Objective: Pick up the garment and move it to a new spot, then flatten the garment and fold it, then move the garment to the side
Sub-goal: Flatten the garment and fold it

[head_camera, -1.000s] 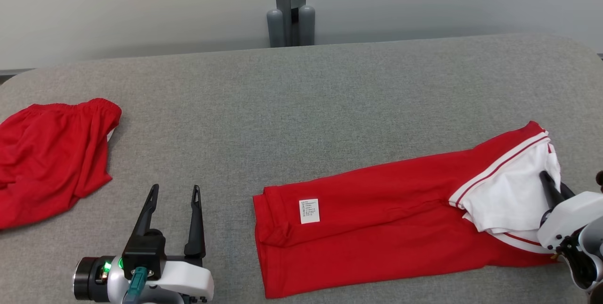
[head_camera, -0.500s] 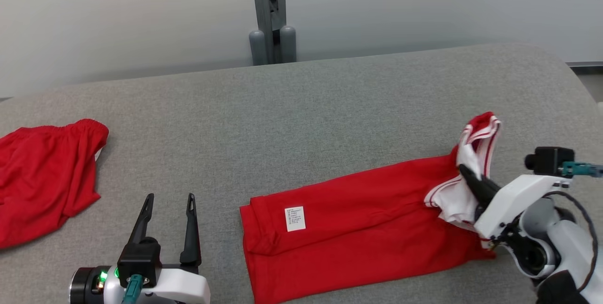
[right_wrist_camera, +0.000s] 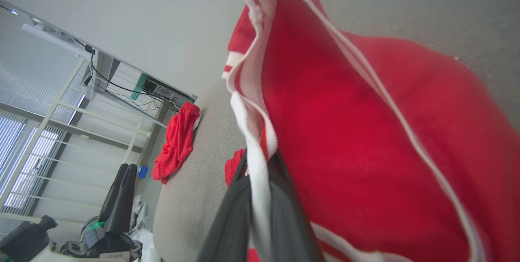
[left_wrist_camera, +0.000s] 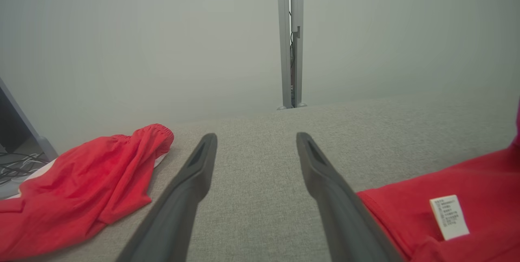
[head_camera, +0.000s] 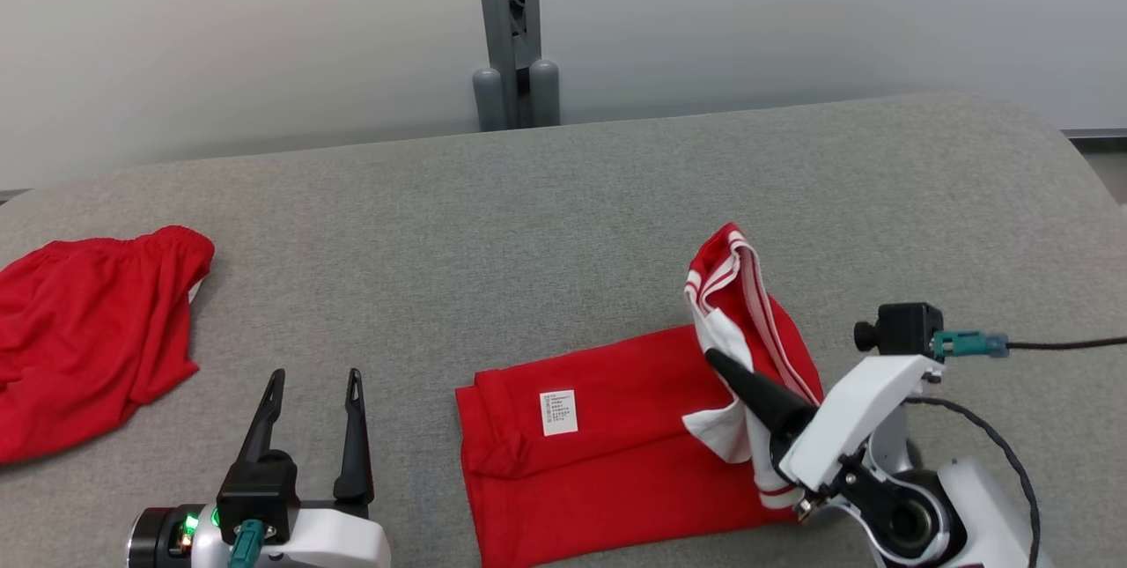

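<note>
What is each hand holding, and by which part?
The right hand is shut on the red garment at its white-trimmed end. The left hand is open, holding nothing.

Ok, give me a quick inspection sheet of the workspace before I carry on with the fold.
Surface: grey fabric-covered table, rounded corners.
Job's things: red garment folded lengthwise, care label up, white-trimmed end lifted.
Clutter: second red garment crumpled at the table's left.
Tools: left tool open, holding nothing; right tool shut on the garment's lifted end.
Cables: black cable from the right wrist camera; loose cables on the floor, far left.
Surroundings: grey post and pale wall behind the table.
</note>
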Available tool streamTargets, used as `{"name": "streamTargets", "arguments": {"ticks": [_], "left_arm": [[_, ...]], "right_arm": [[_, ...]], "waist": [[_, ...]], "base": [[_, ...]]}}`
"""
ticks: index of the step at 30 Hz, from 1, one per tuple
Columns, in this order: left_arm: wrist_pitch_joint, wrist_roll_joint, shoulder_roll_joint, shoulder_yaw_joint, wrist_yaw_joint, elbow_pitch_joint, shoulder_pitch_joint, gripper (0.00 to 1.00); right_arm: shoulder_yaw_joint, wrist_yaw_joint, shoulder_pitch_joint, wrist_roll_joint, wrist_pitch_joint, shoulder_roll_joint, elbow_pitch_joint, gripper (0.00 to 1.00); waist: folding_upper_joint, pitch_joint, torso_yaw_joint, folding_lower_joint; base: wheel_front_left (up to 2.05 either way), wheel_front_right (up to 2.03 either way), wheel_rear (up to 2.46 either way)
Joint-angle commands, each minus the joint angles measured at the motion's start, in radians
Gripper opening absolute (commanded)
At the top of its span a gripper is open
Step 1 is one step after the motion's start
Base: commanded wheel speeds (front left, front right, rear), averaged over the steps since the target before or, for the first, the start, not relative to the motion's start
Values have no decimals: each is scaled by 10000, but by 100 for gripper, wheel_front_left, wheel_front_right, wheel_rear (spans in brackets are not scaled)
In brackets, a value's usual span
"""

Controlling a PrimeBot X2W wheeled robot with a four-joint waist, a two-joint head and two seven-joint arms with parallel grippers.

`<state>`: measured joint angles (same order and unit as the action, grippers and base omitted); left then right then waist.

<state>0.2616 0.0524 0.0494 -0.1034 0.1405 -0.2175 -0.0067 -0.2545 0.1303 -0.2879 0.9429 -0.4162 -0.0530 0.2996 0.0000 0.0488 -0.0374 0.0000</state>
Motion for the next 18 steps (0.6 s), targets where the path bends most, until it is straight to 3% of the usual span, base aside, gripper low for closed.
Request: {"name": "streamTargets", "arguments": {"ticks": [1,5,18], "left_arm": [[36,-14,30,38,-60,0,36,100],[36,-34,30,3,-77,-36,18,100],[36,206,29,-349,66,-136,-29,100]], "right_arm": [[-42,11,271,491,-163,0,-288,0],[-720,15,605,1488,37,0,-387,0],[-2874,15,-452,3391,1606,-3,1218,0]], "waist": [[0,10,119,0],[0,-8,407,0],[0,232,1647,0]], "base": [[0,0,0],[0,0,0],[0,0,0]]}}
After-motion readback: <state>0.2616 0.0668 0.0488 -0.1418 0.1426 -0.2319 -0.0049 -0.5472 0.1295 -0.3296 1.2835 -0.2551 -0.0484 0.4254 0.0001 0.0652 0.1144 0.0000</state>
